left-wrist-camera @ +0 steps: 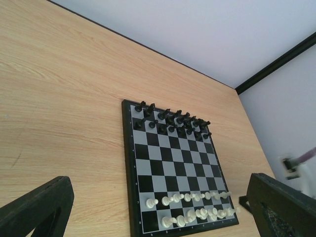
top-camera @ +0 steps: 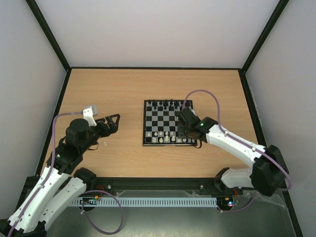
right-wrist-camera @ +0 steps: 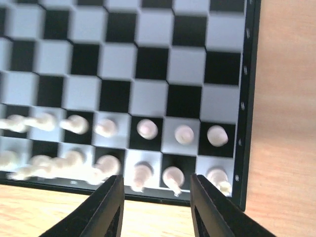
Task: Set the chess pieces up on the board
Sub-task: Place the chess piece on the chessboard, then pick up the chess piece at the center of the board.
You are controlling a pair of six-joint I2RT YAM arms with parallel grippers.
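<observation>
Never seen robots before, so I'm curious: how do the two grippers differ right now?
The left gripper hangs over bare table, well left of the board; the right gripper hovers over the board's near right corner. The left gripper points across toward the board; the right gripper points down at the white chess pieces. Both are open and hold nothing.

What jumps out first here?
The board, right of table centre: black pieces line its far two rows, white pieces its near two. The right gripper hangs open over the board's near right corner; the left gripper sits open over bare table to the left.
</observation>
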